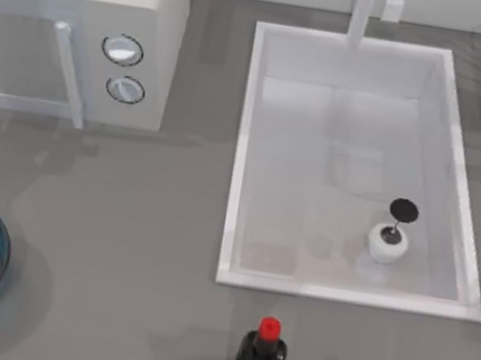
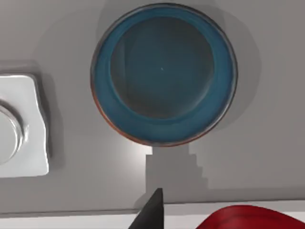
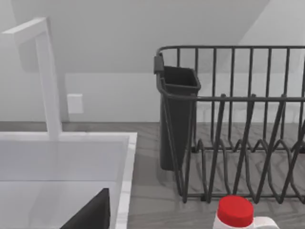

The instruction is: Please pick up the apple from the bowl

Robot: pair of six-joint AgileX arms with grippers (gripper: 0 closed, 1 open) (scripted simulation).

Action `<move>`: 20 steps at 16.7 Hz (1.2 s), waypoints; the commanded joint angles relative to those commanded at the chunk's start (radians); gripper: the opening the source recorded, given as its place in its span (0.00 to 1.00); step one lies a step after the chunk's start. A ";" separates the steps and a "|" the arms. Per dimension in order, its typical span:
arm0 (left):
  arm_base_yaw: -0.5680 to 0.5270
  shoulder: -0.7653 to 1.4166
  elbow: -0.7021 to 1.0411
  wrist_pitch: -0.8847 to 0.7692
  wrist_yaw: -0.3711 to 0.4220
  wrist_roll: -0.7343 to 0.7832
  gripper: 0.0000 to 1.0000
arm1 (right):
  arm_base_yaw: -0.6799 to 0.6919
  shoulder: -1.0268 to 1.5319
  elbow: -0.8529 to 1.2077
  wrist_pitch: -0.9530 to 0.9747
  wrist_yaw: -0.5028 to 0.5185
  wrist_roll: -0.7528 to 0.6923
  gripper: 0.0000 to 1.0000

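A dark bottle (image 1: 260, 359) stands near the sink (image 1: 246, 145), the microwave (image 1: 74, 19) well apart.

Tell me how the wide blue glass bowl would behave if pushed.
The wide blue glass bowl looks glossy, so probably slippery to grip. Its broad, shallow shape should slide rather than tip. Being thin-rimmed glass, it may chip.
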State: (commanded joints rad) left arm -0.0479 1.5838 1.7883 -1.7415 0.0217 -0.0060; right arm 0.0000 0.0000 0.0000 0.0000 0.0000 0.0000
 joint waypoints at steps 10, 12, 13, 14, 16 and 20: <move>-0.367 0.476 0.245 0.182 -0.016 -0.380 0.00 | 0.000 0.000 0.000 0.000 0.000 0.000 1.00; -0.426 0.537 0.280 0.218 -0.018 -0.439 0.00 | 0.000 0.000 0.000 0.000 0.000 0.000 1.00; -0.440 0.551 0.289 0.228 -0.019 -0.454 0.00 | 0.000 0.000 0.000 0.000 0.000 0.000 1.00; -0.444 0.555 0.291 0.230 -0.019 -0.458 0.00 | 0.000 0.000 0.000 0.000 0.000 0.000 1.00; -0.444 0.555 0.291 0.230 -0.019 -0.458 0.00 | 0.000 0.000 0.000 0.000 0.000 0.000 1.00; -0.441 0.557 0.251 0.265 -0.018 -0.455 0.00 | 0.000 0.000 0.000 0.000 0.000 0.000 1.00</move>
State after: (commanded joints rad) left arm -0.4888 2.1405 2.0393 -1.4762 0.0037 -0.4609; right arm 0.0000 0.0000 0.0000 0.0000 0.0000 0.0000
